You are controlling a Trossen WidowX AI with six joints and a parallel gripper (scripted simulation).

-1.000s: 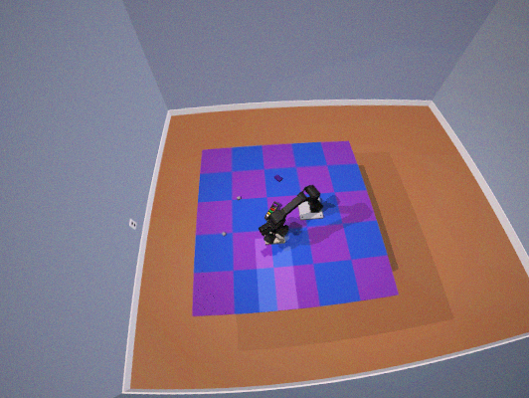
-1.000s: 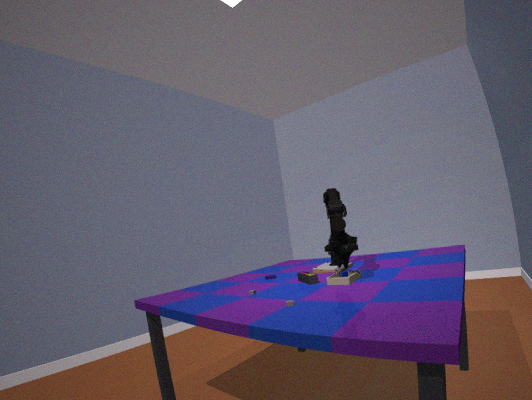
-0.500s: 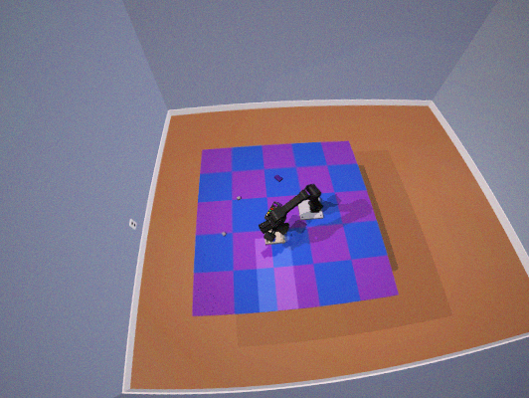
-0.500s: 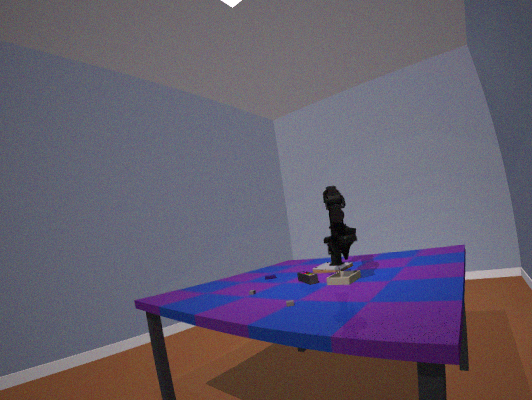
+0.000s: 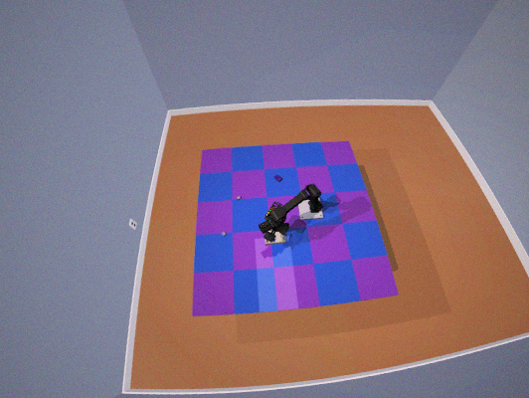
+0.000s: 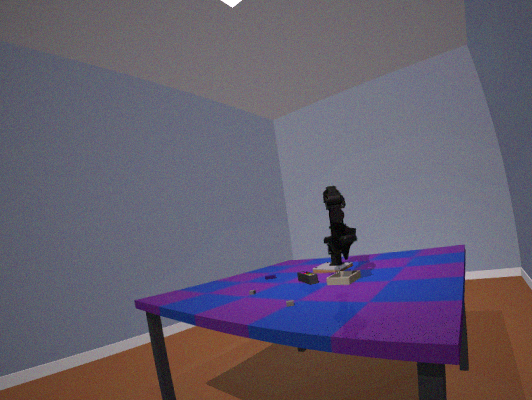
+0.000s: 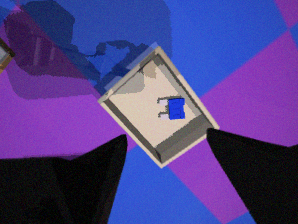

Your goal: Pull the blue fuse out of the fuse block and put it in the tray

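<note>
The blue fuse (image 7: 176, 108) lies flat on its side on the floor of the tray, its two pale prongs pointing left in the wrist view. The beige tray (image 5: 276, 241) (image 6: 341, 281) (image 7: 131, 127) stands on the table. My gripper (image 7: 166, 136) is open above the tray, its two black fingers wide apart with nothing between them; the fuse lies below and clear of them. The dark fuse block (image 6: 306, 278) stands beside the tray with coloured fuses (image 5: 270, 211) in its top; it is partly hidden by the arm in the top view and out of the wrist view.
The arm's pale base plate (image 5: 311, 215) (image 7: 4, 54) stands behind the tray and block. A small purple object (image 5: 278, 178) (image 6: 270, 276) lies beyond the block. Two small grey pieces, one (image 5: 239, 198) (image 6: 252, 292) and another (image 5: 224, 233) (image 6: 290, 303), lie farther out on the checkered table.
</note>
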